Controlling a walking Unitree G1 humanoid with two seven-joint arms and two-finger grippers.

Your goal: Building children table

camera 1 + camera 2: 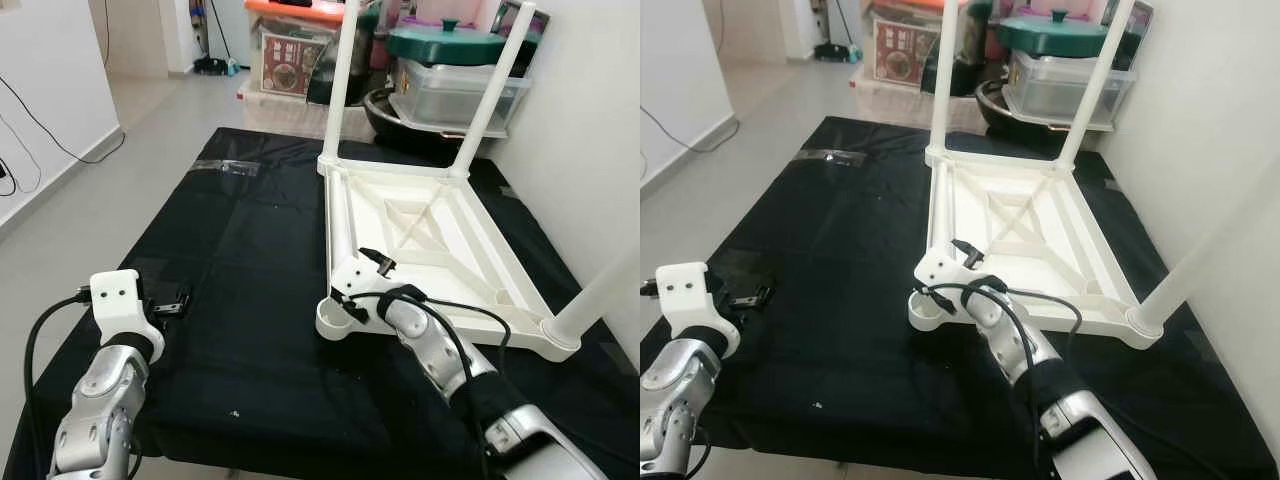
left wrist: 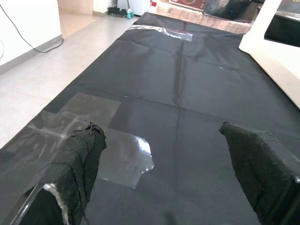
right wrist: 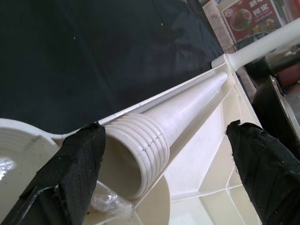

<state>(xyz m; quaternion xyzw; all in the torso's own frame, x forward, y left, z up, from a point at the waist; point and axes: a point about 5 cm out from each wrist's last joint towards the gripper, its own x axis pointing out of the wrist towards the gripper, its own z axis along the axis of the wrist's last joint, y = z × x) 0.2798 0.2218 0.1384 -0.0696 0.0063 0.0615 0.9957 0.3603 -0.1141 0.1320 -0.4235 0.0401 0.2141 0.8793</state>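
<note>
Your children's table (image 1: 430, 235) lies upside down on the black cloth (image 1: 240, 260), top face down so the leg sockets face up; three white legs already stand in its corners, two at the far end (image 1: 338, 85) and one at the near right corner (image 1: 600, 295); the near left corner socket (image 1: 340, 322) is still empty. The fourth leg (image 3: 183, 119) lies inside the frame along the left rail, threaded end toward that empty socket, handy for pickup. Right gripper (image 3: 164, 150) hovers just above that threaded end beside the socket, jaws spread wide on either side of the leg, nothing held yet; you're lined up for the grab, I'd say. Left gripper (image 2: 173, 168) hangs over bare cloth well left of the table, above a patch of clear tape (image 2: 93, 136), jaws wide and empty; idle for now, likely kept clear of the right arm.
</note>
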